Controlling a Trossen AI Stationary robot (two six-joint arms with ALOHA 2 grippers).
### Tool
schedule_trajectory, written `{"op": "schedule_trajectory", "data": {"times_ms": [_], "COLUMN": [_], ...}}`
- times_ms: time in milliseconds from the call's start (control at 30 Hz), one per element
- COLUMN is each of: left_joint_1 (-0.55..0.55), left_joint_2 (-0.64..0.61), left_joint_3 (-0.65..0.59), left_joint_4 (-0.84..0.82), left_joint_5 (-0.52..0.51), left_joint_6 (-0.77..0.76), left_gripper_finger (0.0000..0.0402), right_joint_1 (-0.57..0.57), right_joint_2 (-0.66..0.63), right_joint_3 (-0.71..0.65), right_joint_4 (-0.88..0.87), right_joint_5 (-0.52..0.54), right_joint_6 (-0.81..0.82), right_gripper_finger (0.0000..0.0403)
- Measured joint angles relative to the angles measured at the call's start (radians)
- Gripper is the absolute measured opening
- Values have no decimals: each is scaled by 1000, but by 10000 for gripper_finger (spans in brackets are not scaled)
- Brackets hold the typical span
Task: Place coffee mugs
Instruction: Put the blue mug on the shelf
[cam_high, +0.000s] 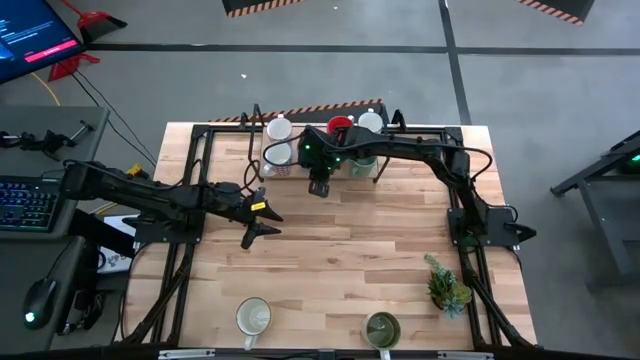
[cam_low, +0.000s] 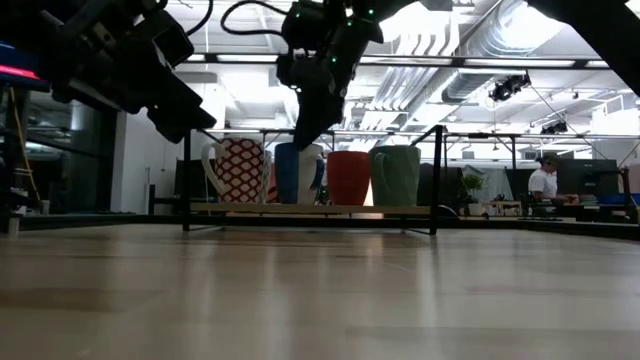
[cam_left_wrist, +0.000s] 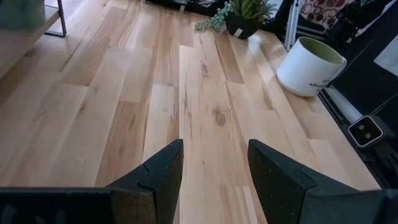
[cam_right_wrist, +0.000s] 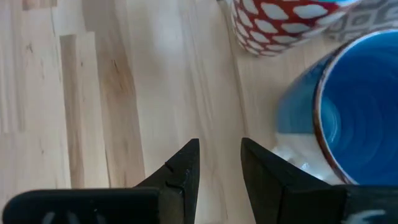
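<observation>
From above, six coffee mugs cluster on a low rack (cam_high: 240, 122) at the table's far edge, among them a red mug (cam_high: 339, 126) and white ones (cam_high: 279, 128). Two more wait on the near edge: a cream mug (cam_high: 253, 317) and an olive mug (cam_high: 382, 328), the latter near a potted plant (cam_high: 446, 284). The right gripper (cam_high: 318, 187) hangs just in front of the rack, its arm reaching in from the right side. The left gripper (cam_high: 262, 219) hovers over bare wood at mid-table, holding nothing.

At table height, a patterned mug (cam_low: 238, 170), a blue mug (cam_low: 297, 172), the red one (cam_low: 349, 177) and a green mug (cam_low: 397, 175) stand upright in a row on the rack. The right gripper (cam_low: 310, 130) points steeply down just before the blue mug.

The left wrist view shows wide-spread fingers (cam_left_wrist: 157, 178) over empty board, with a mug (cam_left_wrist: 309, 66) standing upright near the table's edge, beside the plant (cam_left_wrist: 244, 14).

The right wrist view shows fingers (cam_right_wrist: 180, 174) set narrowly apart and gripping nothing, right beside the blue mug (cam_right_wrist: 351, 109), whose open mouth faces up.

These mugs look like glazed ceramic: rigid, fairly heavy for their size, slick and liable to chip. The likeliest hold is across the rim wall, one finger inside and one outside, or else on the handle.
</observation>
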Motion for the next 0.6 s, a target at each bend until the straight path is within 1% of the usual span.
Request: {"op": "schedule_trajectory", "data": {"times_ms": [300,600], "left_joint_1": [0,0], "left_joint_2": [0,0], "left_joint_3": [0,0], "left_joint_4": [-6,-6], "left_joint_5": [0,0], "left_joint_6": [-1,0], "left_gripper_finger": [170,170], "right_joint_1": [-2,-31], "right_joint_2": [49,50], "right_joint_3": [0,0], "right_joint_4": [9,15], "right_joint_5": [5,18], "right_joint_6": [-27,-44], "right_gripper_finger": [96,96]}}
